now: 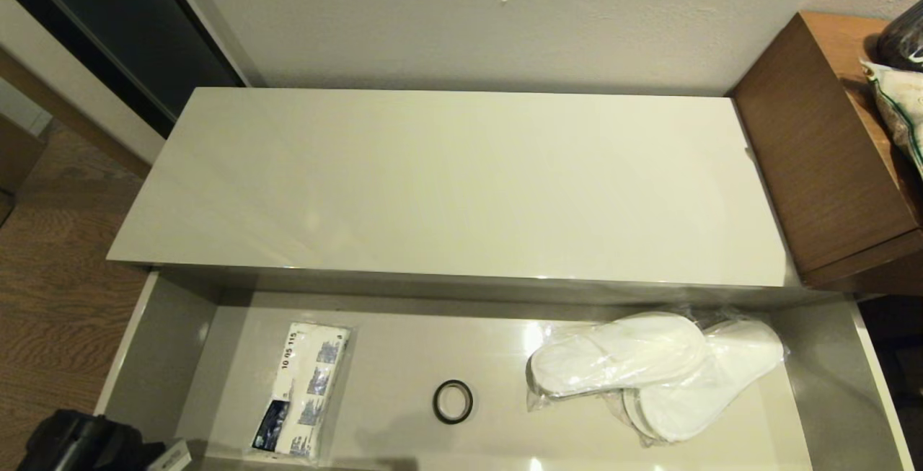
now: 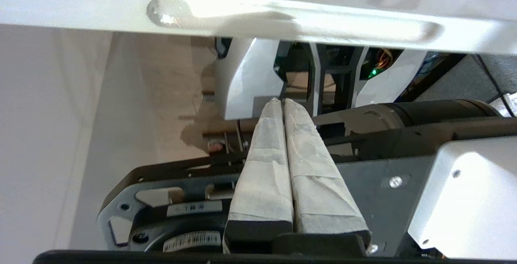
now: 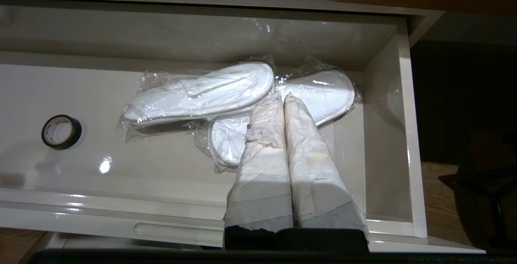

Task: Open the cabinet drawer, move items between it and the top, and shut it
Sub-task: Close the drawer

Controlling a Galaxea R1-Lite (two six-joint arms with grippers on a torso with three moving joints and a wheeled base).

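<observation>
The cabinet drawer (image 1: 162, 355) stands pulled out below the glossy cream top (image 1: 447, 182), which is bare. A white tissue packet (image 1: 306, 388) with blue patches lies at the drawer's left. White slippers (image 1: 634, 366) sealed in clear plastic lie at its right. My right gripper (image 3: 282, 96) is shut and empty. It hovers over the drawer's front part, its tips just before the slippers (image 3: 202, 94); it does not show in the head view. My left gripper (image 2: 282, 101) is shut and empty, low beside the drawer's front left corner, with the arm's dark body (image 1: 79, 442) showing there.
A small black ring (image 1: 453, 401) lies mid-drawer, also in the right wrist view (image 3: 60, 131). A taller brown wooden unit (image 1: 815, 153) with bags (image 1: 898, 96) on it stands at the right. Wood floor (image 1: 50, 276) lies to the left. The wall runs behind the top.
</observation>
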